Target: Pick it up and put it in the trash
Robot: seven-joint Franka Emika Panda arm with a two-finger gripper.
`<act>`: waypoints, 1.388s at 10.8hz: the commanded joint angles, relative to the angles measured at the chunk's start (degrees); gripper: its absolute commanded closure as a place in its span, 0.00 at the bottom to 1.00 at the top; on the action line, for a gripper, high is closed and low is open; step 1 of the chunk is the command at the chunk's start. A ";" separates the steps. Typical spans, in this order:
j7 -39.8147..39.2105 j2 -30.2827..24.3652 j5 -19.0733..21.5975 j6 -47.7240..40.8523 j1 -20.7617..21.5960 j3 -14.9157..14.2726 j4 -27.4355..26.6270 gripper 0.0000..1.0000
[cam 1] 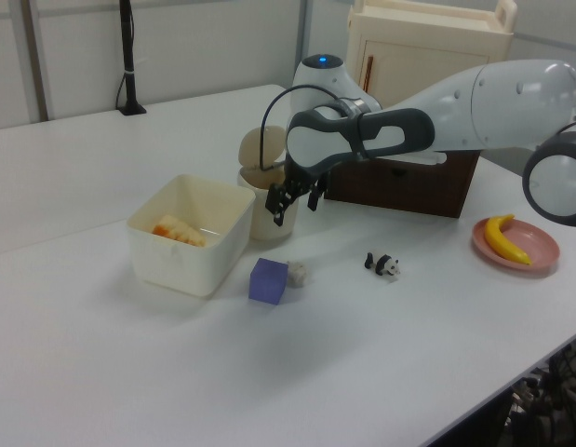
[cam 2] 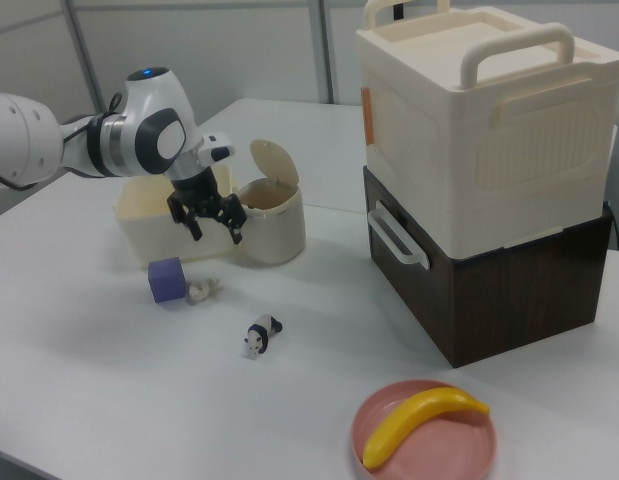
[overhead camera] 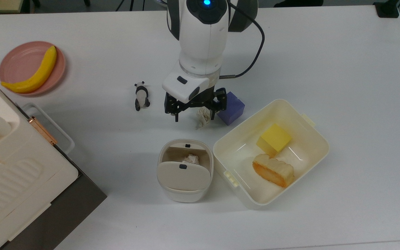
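The crumpled tissue wad [overhead camera: 203, 117] lies on the white desk [overhead camera: 325, 62], just beside the blue cube [overhead camera: 233, 108] at the cube's 8 o'clock in the top view; it shows too in the left view [cam 1: 296, 274] and the right view [cam 2: 200, 290], touching nothing but the desk. Above it hangs the tool [overhead camera: 196, 113], its black fingers spread wide and grasping nothing, one finger on each side of the wad in the top view, while the left view shows the tool [cam 1: 294, 198] well up off the desk. The trash bin [overhead camera: 185, 196] stands at the wad's 6 o'clock in the top view, flap lid half raised, with another tissue wad [overhead camera: 191, 159] lying inside. Touching the bin at its 3 o'clock is a square cream tub [overhead camera: 319, 139] holding a yellow block [overhead camera: 274, 139] and a piece of toast [overhead camera: 273, 170]. A panda figurine [overhead camera: 141, 96] lies at the tool's 9 o'clock. Farther out at 10 o'clock, a banana [overhead camera: 33, 72] rests on a pink plate [overhead camera: 19, 59].
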 commanded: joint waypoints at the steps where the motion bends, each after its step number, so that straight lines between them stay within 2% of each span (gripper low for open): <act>1: -3.68 -1.95 0.44 -0.19 2.69 0.03 -7.64 0.00; 5: -3.68 1.82 0.08 -0.19 5.59 -0.06 -8.27 0.20; 7: -3.68 3.50 -1.14 0.25 5.86 -0.06 -8.18 0.43; 9: -4.55 3.51 -1.50 0.25 5.60 -0.06 -8.10 0.56; 10: -5.86 3.51 -1.50 0.25 5.42 -0.06 -8.10 0.70; 11: -6.75 3.42 -1.50 0.08 5.42 -0.06 -8.10 0.79; 12: -6.75 3.33 -1.50 -0.18 5.42 -0.06 -8.10 0.83; 13: -6.67 2.98 -1.50 -0.62 5.50 -0.06 -8.18 0.76; 14: -6.49 2.11 -1.42 -1.76 5.42 -0.06 -8.10 0.54; 15: -6.14 0.80 -1.07 -3.16 5.24 -0.06 -8.01 0.11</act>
